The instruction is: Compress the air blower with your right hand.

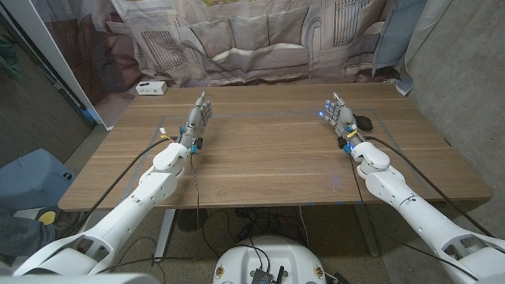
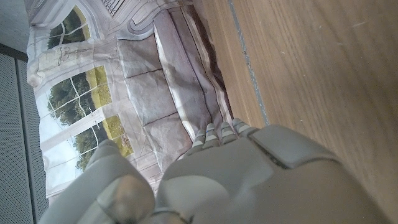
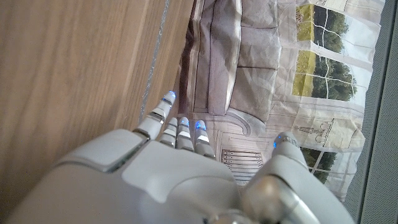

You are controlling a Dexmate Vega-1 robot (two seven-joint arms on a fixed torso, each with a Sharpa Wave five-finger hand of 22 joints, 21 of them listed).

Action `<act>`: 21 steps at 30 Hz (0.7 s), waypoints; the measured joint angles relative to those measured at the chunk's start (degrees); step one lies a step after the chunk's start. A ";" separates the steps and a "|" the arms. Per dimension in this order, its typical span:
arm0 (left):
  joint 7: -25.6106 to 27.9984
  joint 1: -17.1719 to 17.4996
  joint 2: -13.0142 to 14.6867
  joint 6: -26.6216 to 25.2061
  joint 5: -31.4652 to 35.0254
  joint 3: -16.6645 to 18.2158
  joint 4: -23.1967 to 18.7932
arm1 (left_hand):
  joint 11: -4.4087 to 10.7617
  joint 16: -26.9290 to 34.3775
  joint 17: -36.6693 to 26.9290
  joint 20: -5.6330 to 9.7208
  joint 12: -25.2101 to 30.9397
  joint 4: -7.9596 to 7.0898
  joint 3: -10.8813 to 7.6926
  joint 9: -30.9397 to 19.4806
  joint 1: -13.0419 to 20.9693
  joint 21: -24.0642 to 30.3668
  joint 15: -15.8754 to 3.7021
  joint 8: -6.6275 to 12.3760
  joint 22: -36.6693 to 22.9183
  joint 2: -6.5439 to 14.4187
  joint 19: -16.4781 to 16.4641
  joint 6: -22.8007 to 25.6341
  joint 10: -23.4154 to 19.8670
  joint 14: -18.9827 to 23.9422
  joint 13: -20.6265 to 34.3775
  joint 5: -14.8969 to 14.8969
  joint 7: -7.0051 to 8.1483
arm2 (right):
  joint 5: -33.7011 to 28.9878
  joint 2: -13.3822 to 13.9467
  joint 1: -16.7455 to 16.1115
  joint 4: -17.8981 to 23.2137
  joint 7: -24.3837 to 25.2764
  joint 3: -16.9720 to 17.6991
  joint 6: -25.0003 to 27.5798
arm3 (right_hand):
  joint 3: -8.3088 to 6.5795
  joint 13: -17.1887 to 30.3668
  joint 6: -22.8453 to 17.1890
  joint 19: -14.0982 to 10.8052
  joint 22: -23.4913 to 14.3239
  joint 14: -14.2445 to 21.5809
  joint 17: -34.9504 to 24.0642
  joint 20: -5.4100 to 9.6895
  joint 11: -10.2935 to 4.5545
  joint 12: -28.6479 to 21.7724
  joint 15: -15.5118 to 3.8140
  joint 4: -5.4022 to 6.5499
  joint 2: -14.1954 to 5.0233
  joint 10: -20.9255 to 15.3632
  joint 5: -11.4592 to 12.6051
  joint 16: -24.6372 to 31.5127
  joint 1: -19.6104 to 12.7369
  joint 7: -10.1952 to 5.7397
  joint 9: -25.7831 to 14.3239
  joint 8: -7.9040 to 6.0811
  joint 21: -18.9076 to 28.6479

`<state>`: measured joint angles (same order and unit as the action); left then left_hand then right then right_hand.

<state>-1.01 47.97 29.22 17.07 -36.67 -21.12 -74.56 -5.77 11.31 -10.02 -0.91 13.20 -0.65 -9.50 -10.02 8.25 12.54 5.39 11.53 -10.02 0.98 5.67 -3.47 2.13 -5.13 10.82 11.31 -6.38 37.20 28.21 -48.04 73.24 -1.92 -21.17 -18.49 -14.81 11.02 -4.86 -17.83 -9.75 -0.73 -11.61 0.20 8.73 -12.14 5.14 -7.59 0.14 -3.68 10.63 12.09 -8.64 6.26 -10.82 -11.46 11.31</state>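
While standing up on its edge near the far right part of the wooden table [image 1: 268,162]: right hand [image 1: 341,114], holding nothing. Reaching straight out toward the far edge with fingers [image 3: 180,127] long and close side by side, thumb sitting a little apart. Glowing blue at the fingertips, seen in the head view and the right wrist view. Not bending around anything.

Lying just beside that hand, on the side nearer the right edge of the table: air blower [image 1: 364,122], a small dark rounded thing. Not touching the hand.

Waiting near the far left part of the table: left hand [image 1: 197,117], also holding nothing. Pointing toward the far edge with fingers stretched out and close together, palm standing upright. Showing its grey back, thumb and fingertips in the left wrist view, with bare wood next to it.

Sitting by the far left corner: white box [image 1: 150,87], well apart from both hands.

Lying open between the two hands: lots of bare wood, and more toward the near edge.

Hanging behind the far edge: printed curtain [image 1: 252,39] with a sofa picture on it.
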 measured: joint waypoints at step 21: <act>3.65 3.76 1.76 3.01 1.69 2.11 -5.33 | -0.47 0.60 0.01 -0.42 1.43 1.23 -0.58 0.01 1.18 0.83 0.44 0.88 0.01 0.59 -6.10 7.37 -6.45 6.67 -0.01 0.00 -0.37 | -1.34 0.52 -2.57 2.90 1.04 1.23 -4.70 | 0.00 0.05 -3.90 -2.16 0.01 2.82 0.01 0.31 -0.11 -0.49 -0.33 0.00 -0.61 -2.39 0.00 0.65 -0.60 0.27 -0.25 -0.88 0.39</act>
<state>2.64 51.73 30.97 20.07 -34.97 -19.01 -79.89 -6.24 11.90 -10.02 -1.33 14.64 0.58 -10.07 -10.02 9.43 13.37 5.84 12.41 -10.01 1.57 -0.43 3.90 -4.31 1.54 10.81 11.31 -6.75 35.86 28.73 -50.61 76.14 -0.88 -19.93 -23.19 -14.81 11.07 -8.76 -19.99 -9.75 2.09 -11.60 0.52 8.62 -12.63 4.81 -7.58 -0.47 -6.07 10.63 12.74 -9.24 6.53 -11.07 -12.33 11.70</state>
